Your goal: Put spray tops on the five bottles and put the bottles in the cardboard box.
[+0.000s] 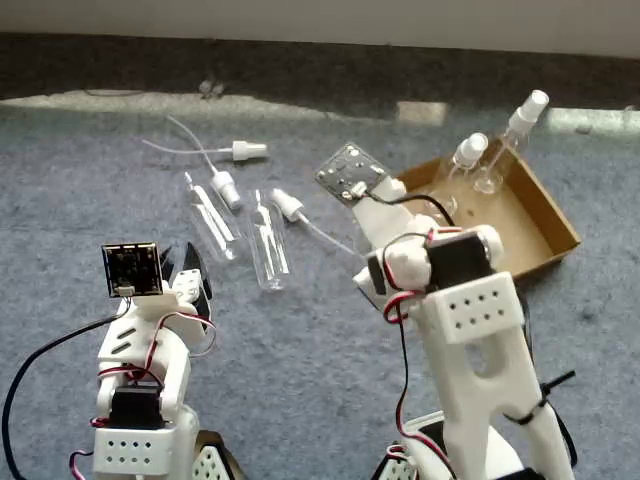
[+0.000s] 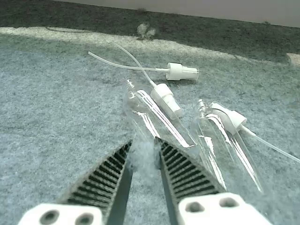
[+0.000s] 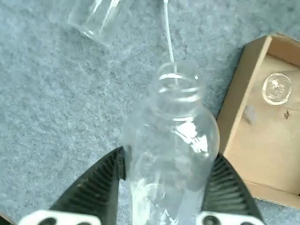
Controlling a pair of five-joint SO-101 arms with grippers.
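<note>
Pinching an uncapped clear bottle [image 3: 171, 136] mid-frame in the right tool [image 3: 167, 157], just beside the cardboard box [image 3: 233, 105] at right. Probably light, slick, thin-walled: best gripped mid-body, gently. Holding left tool [image 2: 144, 143] slightly spread, empty.

The grey carpet [image 1: 80, 200] is lit softly, and a brighter strip is seen along its far edge. White glare is thrown on the clear bottles [image 2: 151, 119].
</note>
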